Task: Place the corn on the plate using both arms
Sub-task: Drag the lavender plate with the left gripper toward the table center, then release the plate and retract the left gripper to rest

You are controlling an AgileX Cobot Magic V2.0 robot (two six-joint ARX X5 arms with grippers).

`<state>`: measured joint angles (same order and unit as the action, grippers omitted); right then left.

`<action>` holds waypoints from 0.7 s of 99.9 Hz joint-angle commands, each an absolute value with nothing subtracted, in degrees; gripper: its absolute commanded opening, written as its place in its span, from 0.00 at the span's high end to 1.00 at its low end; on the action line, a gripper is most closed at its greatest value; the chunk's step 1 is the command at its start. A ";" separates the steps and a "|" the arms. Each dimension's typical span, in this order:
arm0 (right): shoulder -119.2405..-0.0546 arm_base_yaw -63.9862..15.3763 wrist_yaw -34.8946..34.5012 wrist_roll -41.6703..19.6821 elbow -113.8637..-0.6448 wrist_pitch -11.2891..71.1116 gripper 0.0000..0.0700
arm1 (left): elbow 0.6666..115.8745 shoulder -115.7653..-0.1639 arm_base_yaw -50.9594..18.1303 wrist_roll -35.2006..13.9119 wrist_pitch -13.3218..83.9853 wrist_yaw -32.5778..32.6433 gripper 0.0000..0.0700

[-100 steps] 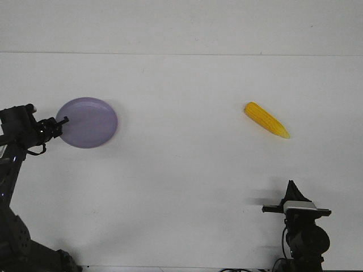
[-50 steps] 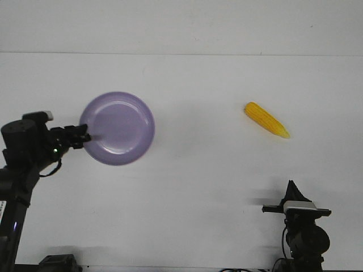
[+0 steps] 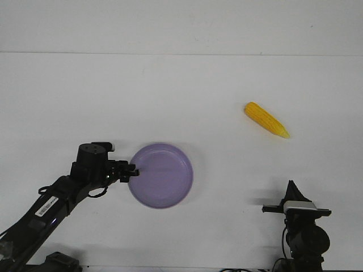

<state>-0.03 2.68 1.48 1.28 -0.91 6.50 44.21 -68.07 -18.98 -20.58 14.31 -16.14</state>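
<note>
The lavender-purple plate sits low in the front view, left of centre on the white table. My left gripper is shut on the plate's left rim, its black arm reaching in from the lower left. The yellow corn lies on the table at the right, tip pointing down-right, far from the plate. My right gripper stands at the bottom right, pointing away from me, well short of the corn; its fingers look closed together and hold nothing.
The white table ends in a seam along the back. A silver-grey block sits on the right wrist.
My left gripper has carried the plate from the far left of the table to the right and toward me. The corn and right arm have not moved.
</note>
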 commanded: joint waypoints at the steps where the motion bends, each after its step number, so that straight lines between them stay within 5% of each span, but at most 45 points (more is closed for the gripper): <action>1: -0.05 2.72 1.48 1.32 -0.73 5.80 0.98 | 44.71 -69.84 -19.97 -20.97 13.08 -16.05 0.99; 52: -0.05 2.72 1.48 1.32 -0.73 5.80 0.98 | 44.71 -79.90 -22.92 -19.07 11.70 -13.32 0.97; 57: -0.05 2.72 1.48 1.32 -0.73 5.80 0.98 | 44.71 -80.25 -22.92 -18.98 11.92 -13.21 0.89; 70: -0.05 2.72 1.48 1.32 -0.73 5.80 0.98 | 44.71 -80.25 -22.92 -18.90 11.90 -11.68 0.39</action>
